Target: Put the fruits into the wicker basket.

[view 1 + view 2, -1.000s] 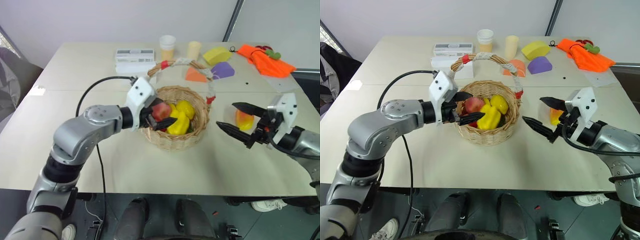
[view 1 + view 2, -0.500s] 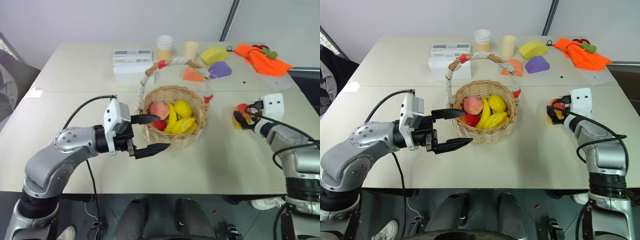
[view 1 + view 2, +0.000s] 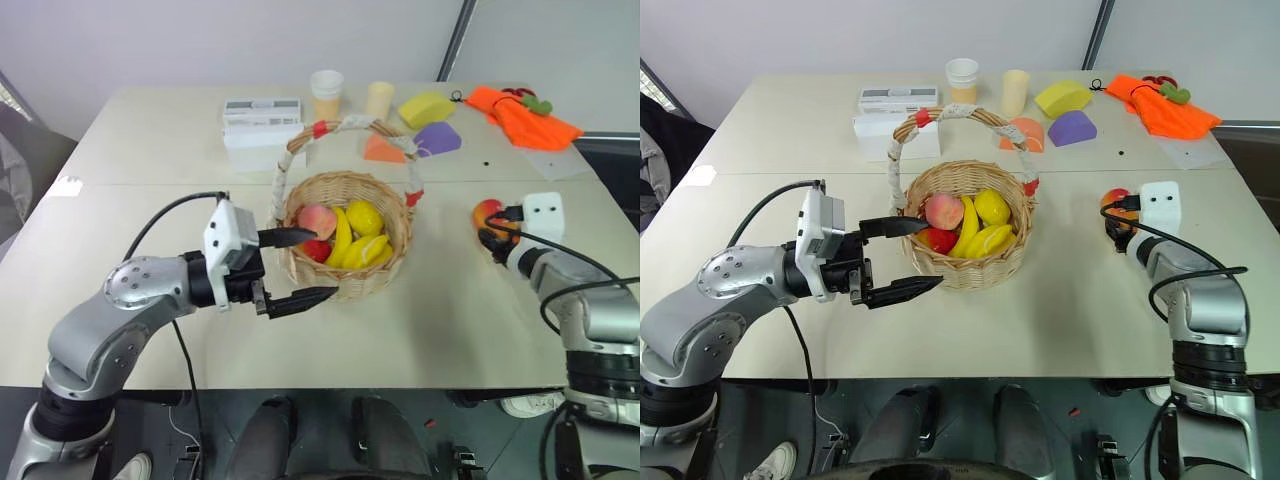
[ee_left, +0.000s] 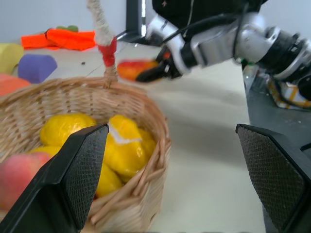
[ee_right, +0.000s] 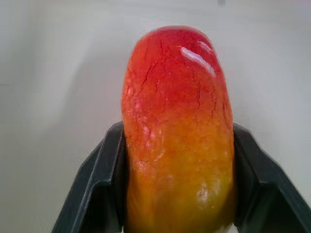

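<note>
The wicker basket (image 3: 372,279) stands mid-table, its white handle banded in red. Inside lie a yellow ridged starfruit (image 3: 368,250), a peach, a banana and other toy fruits. The red-to-yellow mango (image 3: 487,211) is just above the table to the right of the basket, and my right gripper (image 3: 491,230) is shut on it; in the right wrist view the mango (image 5: 177,121) sits between both black fingers (image 5: 102,179). My left gripper (image 3: 322,264) is open and empty at the basket's near left wall, pointing to the right, and its wrist view looks over the basket rim (image 4: 146,104).
Along the back of the table stand white boxes (image 3: 264,120), a cup (image 3: 327,92) and a pale cylinder (image 3: 379,99). Yellow (image 3: 427,108), purple (image 3: 442,139) and orange (image 3: 386,150) foam wedges lie behind the basket. An orange cloth (image 3: 525,115) lies at the back right.
My left gripper drew back out of the basket, staying open. My right gripper moved onto the mango and closed its fingers around it.
</note>
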